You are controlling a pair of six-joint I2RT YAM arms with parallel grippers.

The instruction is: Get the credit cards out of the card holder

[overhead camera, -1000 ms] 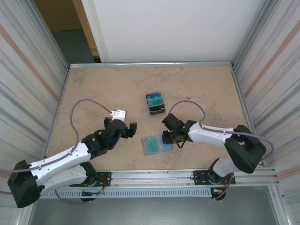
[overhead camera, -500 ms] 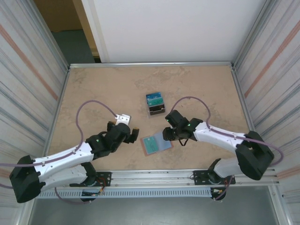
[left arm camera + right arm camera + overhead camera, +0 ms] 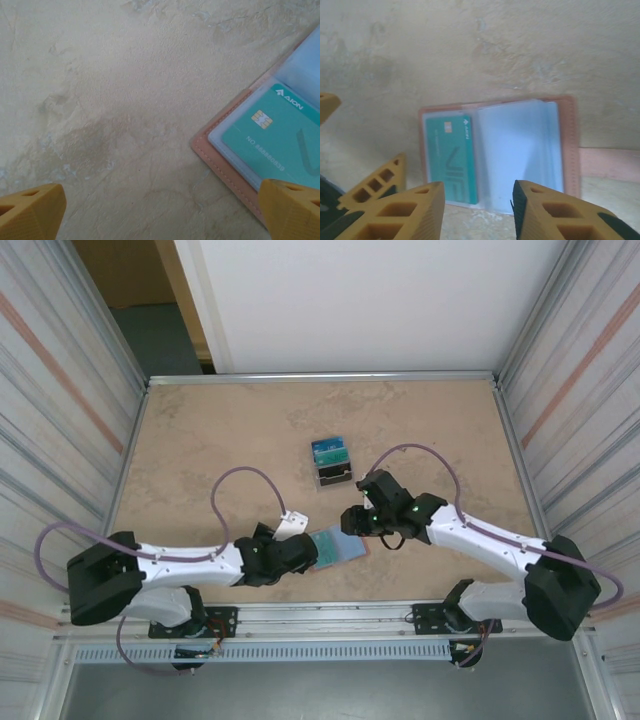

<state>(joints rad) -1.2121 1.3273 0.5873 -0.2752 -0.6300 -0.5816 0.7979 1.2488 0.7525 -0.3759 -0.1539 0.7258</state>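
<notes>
While the salmon-pink rectangular folding card holder [image 3: 337, 545] lies spread open and flat on the tan stone-look bench [image 3: 220, 430], near its front edge, no card is out yet. The step in hand is the approach.

A thin teal plastic credit card [image 3: 452, 160] with a chip sits under a clear sleeve on one page. The other page is cloudy blue-grey plastic, possibly hiding more cards; can't tell.

The left claw [image 3: 160, 220] is spread wide and empty, low over the bench just beside the holder's corner. The right claw [image 3: 477, 210] hangs over the opposite edge, part-open with nothing between its fingers.

Next move, as I judge it: one claw pins the holder down, the other catches the teal card's edge and slides it out of the sleeve.

Obstacles: the card lies flush with little lip to pinch, and both claws crowd the same small spot. A dark tiered stand [image 3: 332, 462] holding teal cards sits farther back, apart, not in the way.
</notes>
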